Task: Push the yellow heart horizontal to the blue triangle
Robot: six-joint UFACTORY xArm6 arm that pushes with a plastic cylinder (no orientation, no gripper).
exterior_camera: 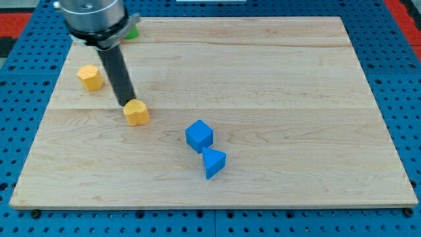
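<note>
The yellow heart [137, 113] lies left of the board's middle. My tip [127, 104] is right against its upper-left side. The blue triangle [213, 162] lies lower and to the right, near the board's lower middle. It stands clearly below the heart's level in the view. The dark rod rises from the tip to the arm's head at the view's top left.
A blue cube [198, 135] sits just above-left of the blue triangle, almost touching it. A second yellow block [90, 78], about hexagonal, lies near the left edge. A green block [132, 31] peeks out behind the arm at the wooden board's [296, 99] top edge.
</note>
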